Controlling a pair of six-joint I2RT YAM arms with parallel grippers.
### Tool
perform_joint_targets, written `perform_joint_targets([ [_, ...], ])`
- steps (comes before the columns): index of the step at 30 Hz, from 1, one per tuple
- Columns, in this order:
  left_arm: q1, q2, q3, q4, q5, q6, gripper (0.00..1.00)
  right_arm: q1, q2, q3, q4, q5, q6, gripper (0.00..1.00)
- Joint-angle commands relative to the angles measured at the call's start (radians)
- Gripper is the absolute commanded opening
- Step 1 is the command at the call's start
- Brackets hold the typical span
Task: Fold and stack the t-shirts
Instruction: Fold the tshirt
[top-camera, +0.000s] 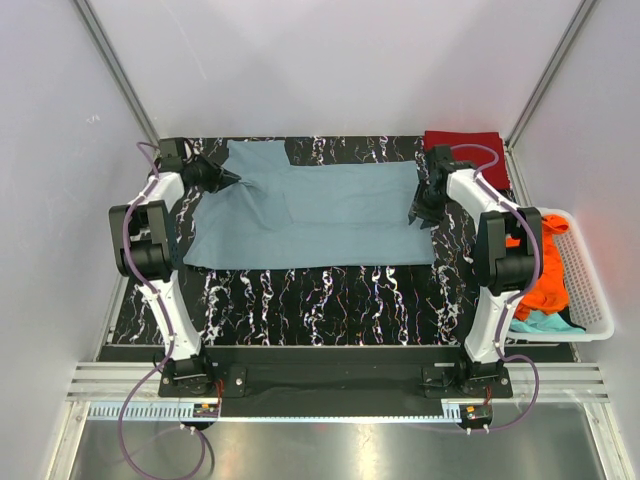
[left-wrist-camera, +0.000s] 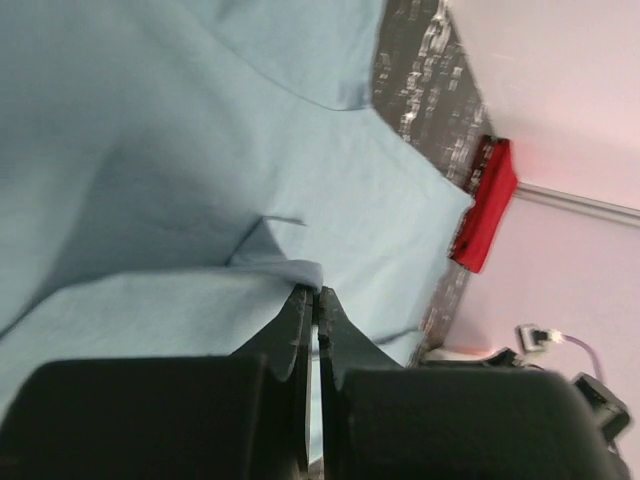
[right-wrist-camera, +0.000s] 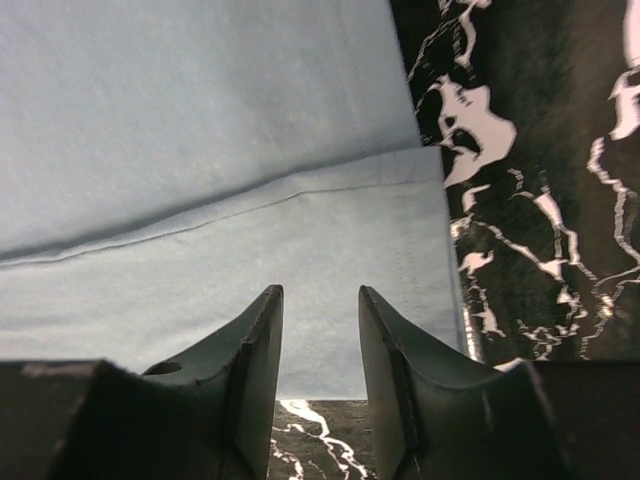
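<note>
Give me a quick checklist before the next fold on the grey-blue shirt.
1. Left gripper holding the grey-blue shirt: ok, jaws shut on a raised fold.
2. Right gripper free of cloth: ok, jaws open, nothing between them.
3. Right gripper placed over the shirt's edge: ok, about midway along the right side.
4. Shirt lying flat: not ok, creased beside the left gripper.
5. Dark red shirt out of the way: cannot tell, it lies close to the grey-blue shirt's far right corner.

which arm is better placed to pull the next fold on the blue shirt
Left, probably: the left gripper is already shut on a pinch of the blue shirt. The right gripper is open above the shirt's edge, gripping nothing.
</note>
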Motion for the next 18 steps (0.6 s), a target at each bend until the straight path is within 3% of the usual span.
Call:
perform_joint_targets([
  [1,0.004,-0.017,0.054,-0.088,-0.077,0.075,0.0,-0.012,0.018,0.063,-0.025,0.064,-0.038,0.43],
  [13,0.018,0.067,0.179,-0.14,-0.105,0.115,0.03,-0.021,0.021,0.075,-0.042,0.04,-0.021,0.45],
  [16,0.019,0.097,0.226,-0.168,-0.102,0.127,0.13,-0.023,0.017,0.069,-0.042,0.012,-0.006,0.45],
  [18,0.018,0.115,0.286,-0.303,-0.166,0.179,0.26,-0.023,0.017,0.064,-0.043,-0.014,0.0,0.45],
])
